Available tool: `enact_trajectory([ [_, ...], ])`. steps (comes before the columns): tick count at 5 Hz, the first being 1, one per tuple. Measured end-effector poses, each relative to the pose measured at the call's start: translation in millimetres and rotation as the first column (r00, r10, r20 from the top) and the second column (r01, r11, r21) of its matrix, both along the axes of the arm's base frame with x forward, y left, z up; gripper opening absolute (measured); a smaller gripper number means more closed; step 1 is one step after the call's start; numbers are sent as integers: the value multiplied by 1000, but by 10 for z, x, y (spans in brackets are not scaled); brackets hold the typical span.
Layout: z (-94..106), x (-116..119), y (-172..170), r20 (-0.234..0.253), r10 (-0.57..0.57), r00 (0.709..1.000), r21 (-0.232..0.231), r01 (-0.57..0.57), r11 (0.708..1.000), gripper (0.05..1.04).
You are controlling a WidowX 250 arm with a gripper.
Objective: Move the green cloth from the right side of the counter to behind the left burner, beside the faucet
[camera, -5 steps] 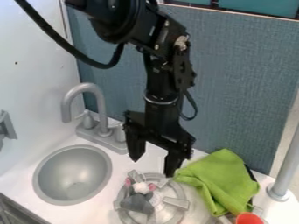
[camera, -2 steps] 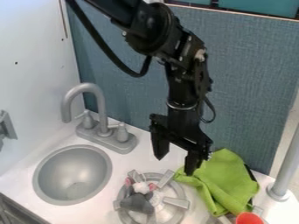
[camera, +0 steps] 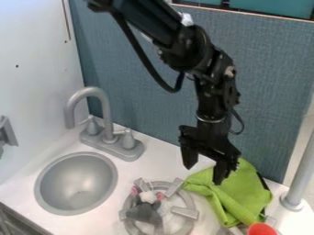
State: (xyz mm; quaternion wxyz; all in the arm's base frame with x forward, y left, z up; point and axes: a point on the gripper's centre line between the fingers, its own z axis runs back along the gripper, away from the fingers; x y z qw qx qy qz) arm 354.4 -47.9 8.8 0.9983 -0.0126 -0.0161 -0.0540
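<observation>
The black gripper [camera: 204,173] hangs at the right of centre, its two fingers spread apart with nothing between them. Its right finger is in front of the upper left part of a green cloth [camera: 236,193], which lies crumpled near the back wall; whether they touch I cannot tell. To the lower left of the gripper, a small grey plush mouse [camera: 144,212] with pink ears and a white face lies on the grey stove burner [camera: 186,212].
A round grey sink [camera: 76,183] is set in the white counter at the left, with a grey faucet [camera: 104,110] behind it. At the right stand a grey post [camera: 300,179] and, by the bottom edge, a red-orange object [camera: 262,229]. A blue-grey panel [camera: 270,92] rises behind.
The arm and gripper have moved to the right, from above the burner to the front of the green cloth. The fingers remain apart; the cloth and mouse have stayed in place.
</observation>
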Motion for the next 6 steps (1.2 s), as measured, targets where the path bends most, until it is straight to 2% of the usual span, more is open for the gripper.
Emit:
enact_trajectory([
  [2,-308,287,-105,5,4,1000,15,-4,1000,1000],
  [3,-432,386,-159,17,-1,1000,42,0,999,1000],
  [4,-565,475,-199,27,10,1000,44,-11,999,1000],
  [6,-861,652,-220,-7,45,999,61,-45,997,1000],
])
